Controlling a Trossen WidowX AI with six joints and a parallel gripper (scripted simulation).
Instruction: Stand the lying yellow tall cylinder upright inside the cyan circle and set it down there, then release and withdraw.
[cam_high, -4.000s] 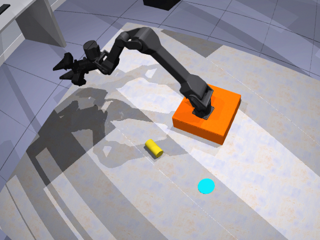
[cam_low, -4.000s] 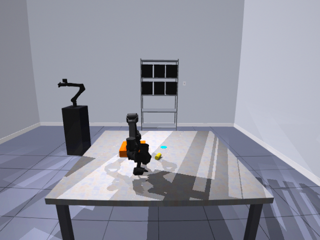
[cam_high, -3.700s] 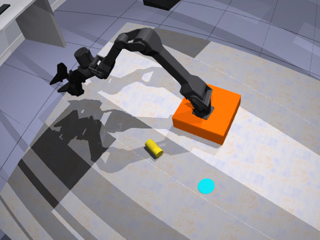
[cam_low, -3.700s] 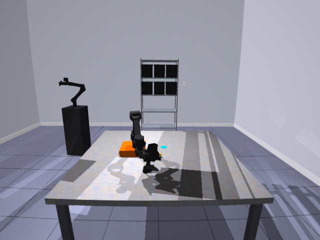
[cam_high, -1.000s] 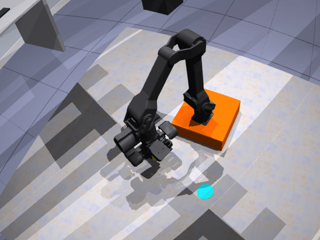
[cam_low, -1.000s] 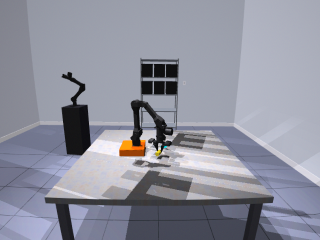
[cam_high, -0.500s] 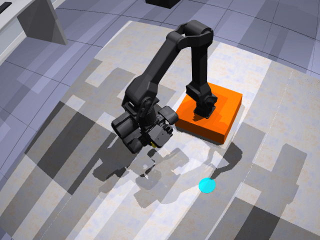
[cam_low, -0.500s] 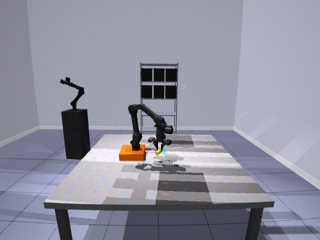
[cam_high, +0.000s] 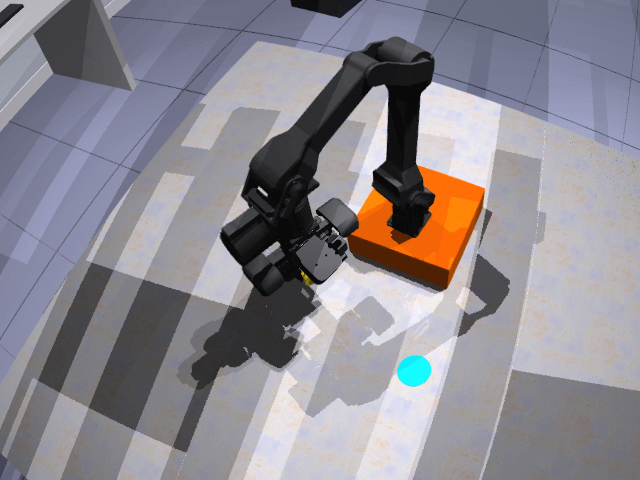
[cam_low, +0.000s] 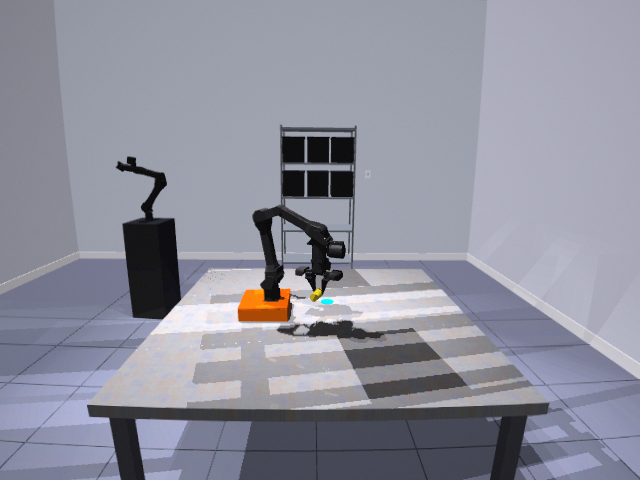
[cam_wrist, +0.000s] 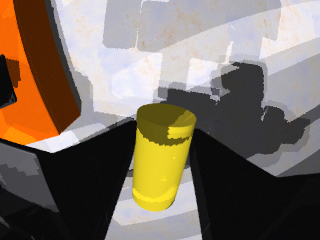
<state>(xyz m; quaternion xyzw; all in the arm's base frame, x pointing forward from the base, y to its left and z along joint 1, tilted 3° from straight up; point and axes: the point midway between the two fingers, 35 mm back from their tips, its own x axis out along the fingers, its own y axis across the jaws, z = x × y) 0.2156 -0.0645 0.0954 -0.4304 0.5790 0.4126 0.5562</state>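
The yellow cylinder (cam_high: 306, 277) (cam_low: 315, 295) (cam_wrist: 161, 167) is between the two fingers of my gripper (cam_wrist: 164, 132), which is shut on it. In the exterior view it is tilted, neither flat nor upright, and looks raised off the table. In the top view the gripper hides most of it. In the wrist view one round end and the long side show. The cyan circle (cam_high: 414, 370) (cam_low: 327, 301) lies flat on the table with nothing on it, to the lower right of the gripper in the top view.
The orange base block (cam_high: 398, 258) (cam_low: 263, 313) (cam_wrist: 42, 75) carries the arm and stands close beside the gripper. Dark shadows of the arm fall across the table (cam_low: 310, 382). A second arm on a black pedestal (cam_low: 152, 268) and a shelf rack stand beyond the table.
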